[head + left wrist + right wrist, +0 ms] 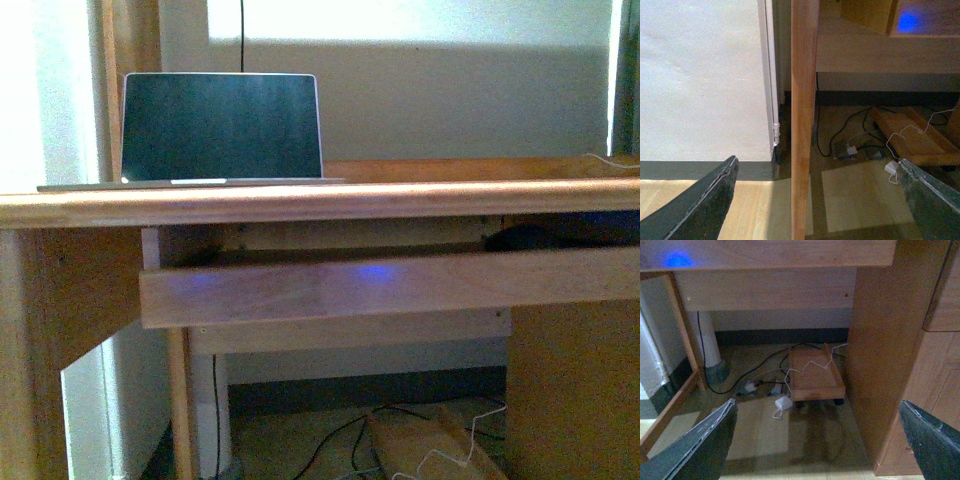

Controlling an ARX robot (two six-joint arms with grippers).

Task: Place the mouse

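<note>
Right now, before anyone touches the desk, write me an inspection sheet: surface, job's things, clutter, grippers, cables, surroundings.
Surface: wooden desk with a pull-out shelf below, a blue glow on it.
Job's things: mouse, probably the dark shape at the shelf's right end; too dim to confirm.
Clutter: open laptop, screen dark, on the desk's left.
Grippers: left gripper and right gripper open, empty.
Cables: white cable on the desk's right; white plug with its lead on the floor.
Surroundings: pale wall behind; wooden trolley under the desk.

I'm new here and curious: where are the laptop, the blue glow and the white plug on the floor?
laptop (220, 125), front view, middle of its dark screen.
blue glow (372, 274), front view, centre of the spot.
white plug (784, 403), right wrist view, its body.
</note>
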